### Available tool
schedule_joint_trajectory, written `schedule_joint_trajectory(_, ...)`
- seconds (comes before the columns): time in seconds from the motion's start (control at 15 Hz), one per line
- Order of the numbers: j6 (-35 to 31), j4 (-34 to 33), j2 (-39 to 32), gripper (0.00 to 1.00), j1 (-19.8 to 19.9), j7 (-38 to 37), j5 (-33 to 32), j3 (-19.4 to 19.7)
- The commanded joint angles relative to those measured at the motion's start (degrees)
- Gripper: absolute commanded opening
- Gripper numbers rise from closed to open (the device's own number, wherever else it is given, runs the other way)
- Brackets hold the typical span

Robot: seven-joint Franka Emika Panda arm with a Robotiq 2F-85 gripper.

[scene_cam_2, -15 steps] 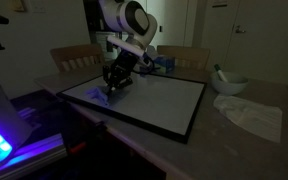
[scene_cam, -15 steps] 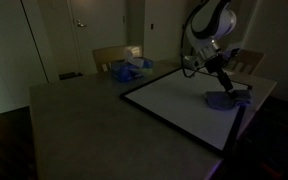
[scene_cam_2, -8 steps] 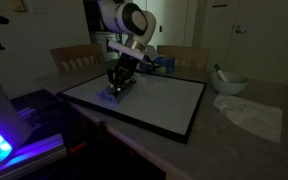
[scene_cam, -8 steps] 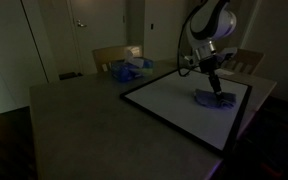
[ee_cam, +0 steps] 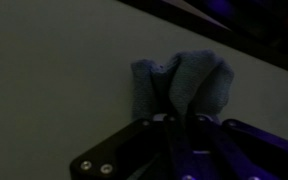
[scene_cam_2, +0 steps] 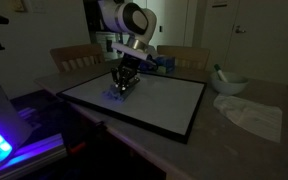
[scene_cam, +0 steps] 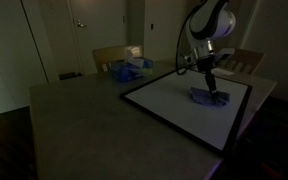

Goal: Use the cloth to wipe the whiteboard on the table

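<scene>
Starting from the wrist view, the dark fingers [ee_cam: 170,128] come up from the lower edge and are clenched on the blue cloth [ee_cam: 179,85], which bunches in a crumpled wad just ahead of their tips and rests flat against the pale face of the whiteboard [ee_cam: 54,70]. The wad sits directly under and in front of the grip, so nothing has to be reached for; what matters is where bare board lies from it. Just past the cloth, toward the upper right of that view, the dark frame [ee_cam: 249,48] of the board runs on a slant, near the wad, while the open white surface spreads out to the left. In an exterior view the cloth [scene_cam_2: 121,88] is pressed down partway along the whiteboard [scene_cam_2: 169,100], and the board's long axis runs away from it across the worktop [scene_cam_2: 134,140] toward a crumpled white rag [scene_cam_2: 249,115] lying well apart, off the board. In an exterior view from another side the cloth [scene_cam: 209,97] sits well in from the far corner, with much of the whiteboard [scene_cam: 174,105] stretching toward the camera. My judgement is that the coming stroke should drag away from the nearby frame, along that long axis, keeping downward pressure so the wad does not roll out of the grip
</scene>
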State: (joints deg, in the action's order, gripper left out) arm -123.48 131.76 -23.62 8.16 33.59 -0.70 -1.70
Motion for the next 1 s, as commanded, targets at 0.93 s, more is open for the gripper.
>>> schedule_joint_trajectory(0.93,0.03,-10.38,-6.19,0.02,-0.9,1.58,-2.64,-1.17)
